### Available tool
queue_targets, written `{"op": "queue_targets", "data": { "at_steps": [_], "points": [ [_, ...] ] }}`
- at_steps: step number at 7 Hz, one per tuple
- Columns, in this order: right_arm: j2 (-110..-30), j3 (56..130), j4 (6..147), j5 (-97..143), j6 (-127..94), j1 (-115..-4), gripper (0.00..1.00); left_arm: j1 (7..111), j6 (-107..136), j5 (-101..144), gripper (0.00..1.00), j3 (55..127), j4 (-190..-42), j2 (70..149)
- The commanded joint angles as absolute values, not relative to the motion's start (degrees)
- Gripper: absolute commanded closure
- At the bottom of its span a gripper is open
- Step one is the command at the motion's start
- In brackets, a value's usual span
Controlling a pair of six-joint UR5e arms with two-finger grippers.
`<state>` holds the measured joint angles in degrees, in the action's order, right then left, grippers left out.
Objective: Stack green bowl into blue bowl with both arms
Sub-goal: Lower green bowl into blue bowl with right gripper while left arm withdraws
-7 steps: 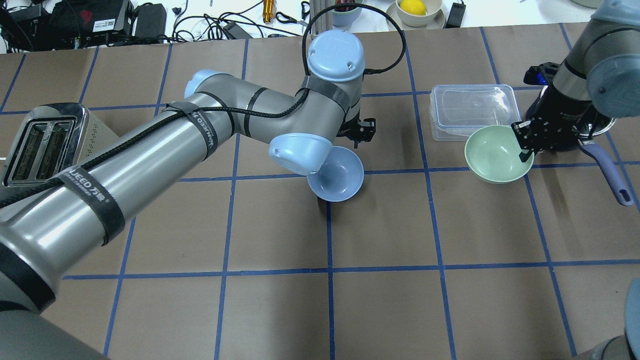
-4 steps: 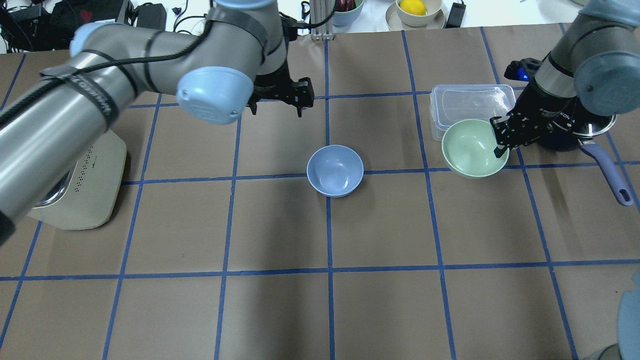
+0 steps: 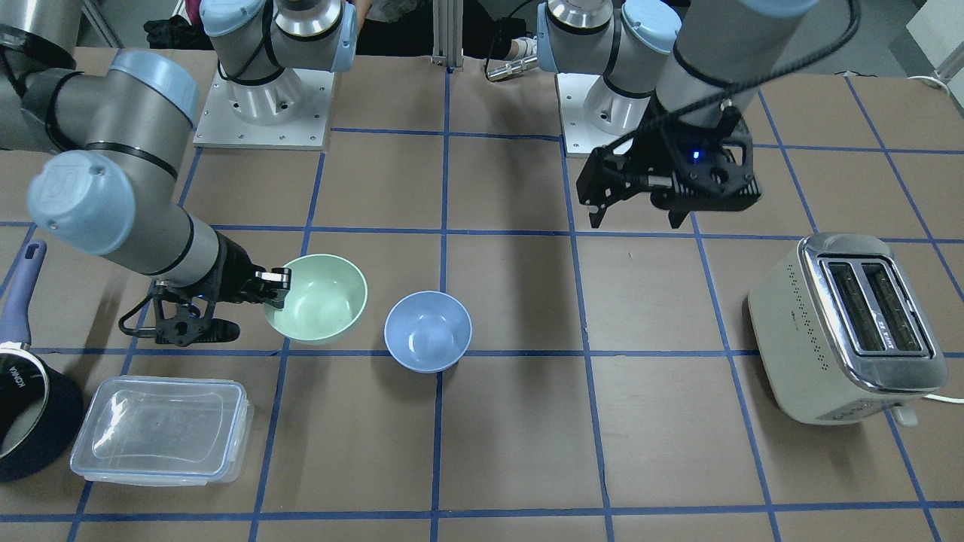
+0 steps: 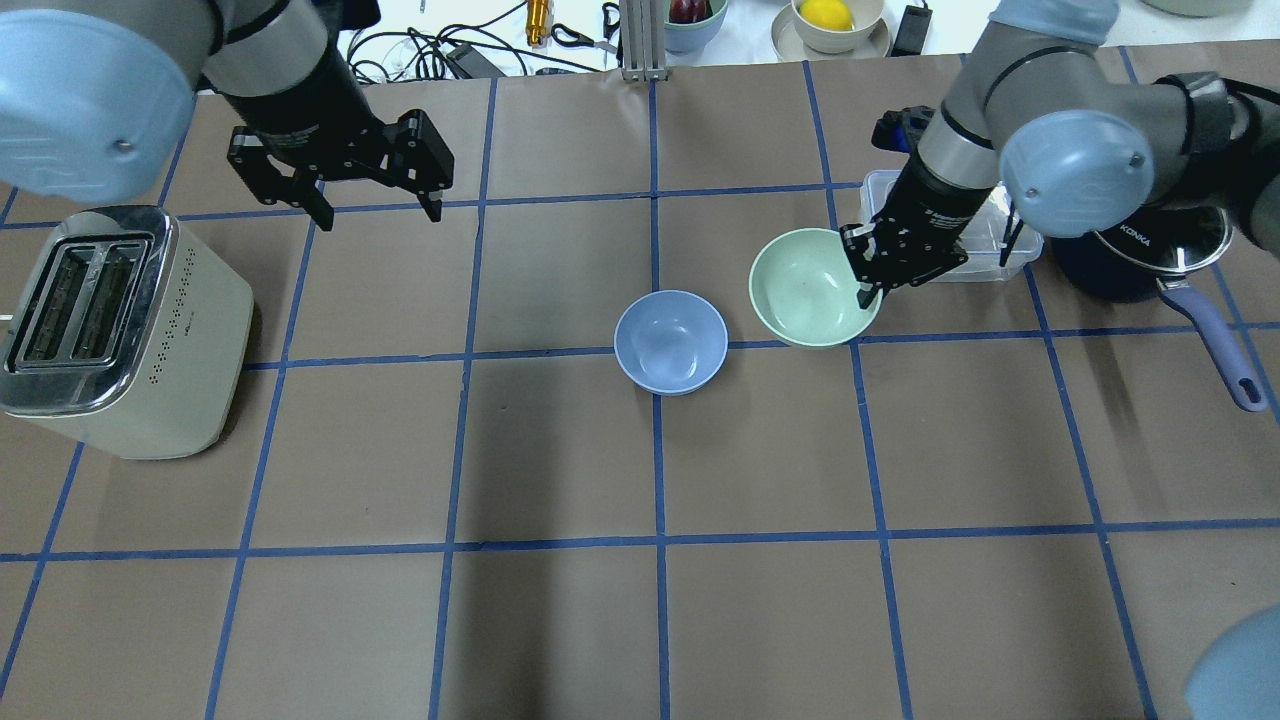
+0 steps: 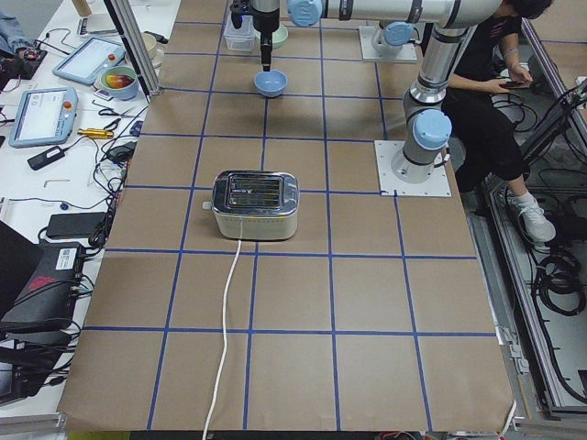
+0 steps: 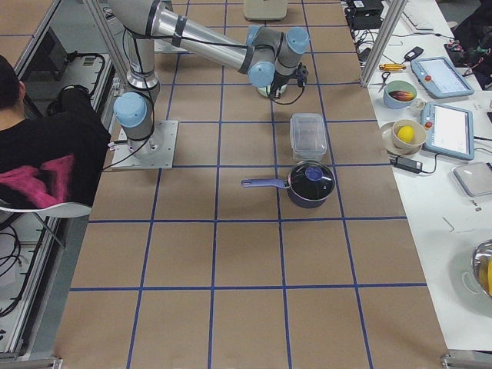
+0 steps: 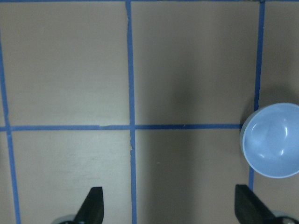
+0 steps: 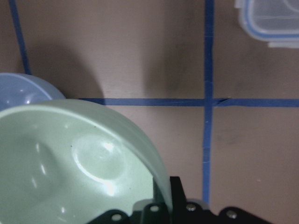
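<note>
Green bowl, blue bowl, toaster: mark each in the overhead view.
green bowl (image 4: 805,288), overhead exterior view, inner floor.
blue bowl (image 4: 670,345), overhead exterior view, inner floor.
toaster (image 4: 170,350), overhead exterior view, cream side wall.

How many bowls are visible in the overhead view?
4. The blue bowl mid-table; the green bowl beside it, held by the right gripper; beyond the table, a lemon bowl and a bowl of red fruit, partly cut off.

mint-green bowl (image 4: 800,290), powder-blue bowl (image 4: 670,342), blue-gridded brown table (image 4: 560,450)
</note>
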<state>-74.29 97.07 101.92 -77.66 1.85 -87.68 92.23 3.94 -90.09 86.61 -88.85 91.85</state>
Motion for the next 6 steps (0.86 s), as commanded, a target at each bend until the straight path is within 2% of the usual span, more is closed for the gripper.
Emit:
{"op": "queue_targets", "data": {
  "at_steps": [1, 6],
  "points": [
    [-72.0, 96.8, 104.4, -73.2, -6.2, -93.9, 1.00, 92.5, 4.2, -93.8, 0.00, 86.8, -90.4, 87.7],
    [-65.5, 97.1, 112.0, -72.0, -11.1, -98.8, 1.00, 91.8, 3.6, -91.4, 0.00, 86.8, -91.4, 87.1]
  ]
}}
